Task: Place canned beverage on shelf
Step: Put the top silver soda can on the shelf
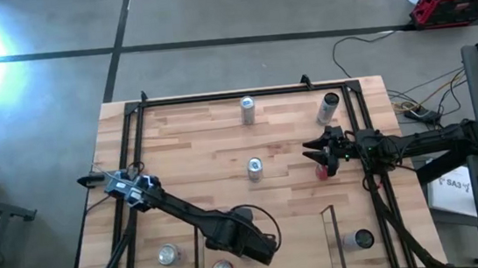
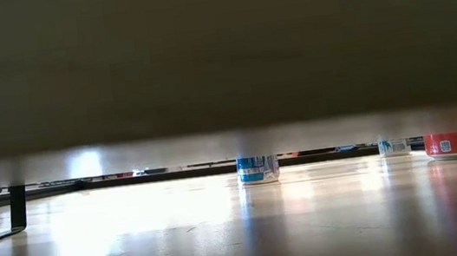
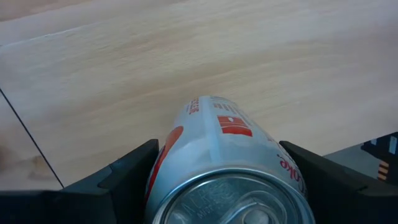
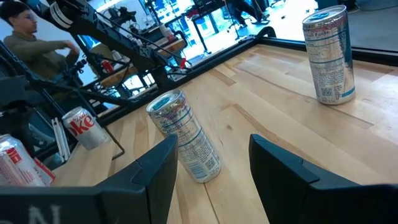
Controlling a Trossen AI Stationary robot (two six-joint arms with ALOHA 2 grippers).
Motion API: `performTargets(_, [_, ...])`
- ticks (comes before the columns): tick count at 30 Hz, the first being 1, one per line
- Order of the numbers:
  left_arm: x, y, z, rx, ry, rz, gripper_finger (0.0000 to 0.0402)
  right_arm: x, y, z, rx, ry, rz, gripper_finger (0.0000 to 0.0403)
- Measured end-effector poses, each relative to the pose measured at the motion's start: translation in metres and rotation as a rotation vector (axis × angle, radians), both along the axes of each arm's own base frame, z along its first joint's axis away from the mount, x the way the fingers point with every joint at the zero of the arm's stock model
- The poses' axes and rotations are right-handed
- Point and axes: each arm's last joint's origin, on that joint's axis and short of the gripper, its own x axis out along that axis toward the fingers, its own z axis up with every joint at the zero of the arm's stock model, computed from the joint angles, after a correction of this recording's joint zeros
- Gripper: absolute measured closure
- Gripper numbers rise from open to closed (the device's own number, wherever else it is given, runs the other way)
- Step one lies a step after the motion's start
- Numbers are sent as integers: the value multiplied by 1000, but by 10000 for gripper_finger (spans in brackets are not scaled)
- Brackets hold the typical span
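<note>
My left claw (image 1: pixel 126 188) is clamped on a silver and red can (image 3: pixel 227 168) near the worktop's (image 1: pixel 214 145) front edge; right claw (image 1: pixel 319 155) sits partly open, empty.

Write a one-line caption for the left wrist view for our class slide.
Left gripper clamped on a silver-and-red can, seen from its top end, light wood tabletop beyond.

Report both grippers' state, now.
Left gripper: closed on a silver-and-red soda can.
Right gripper: partly open, holding nothing.
</note>
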Motion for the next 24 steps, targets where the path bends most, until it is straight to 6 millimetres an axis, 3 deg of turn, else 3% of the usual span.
performTargets(24, [2,0,-11,35,31,46,91,0,0,-2,1,18,0,220])
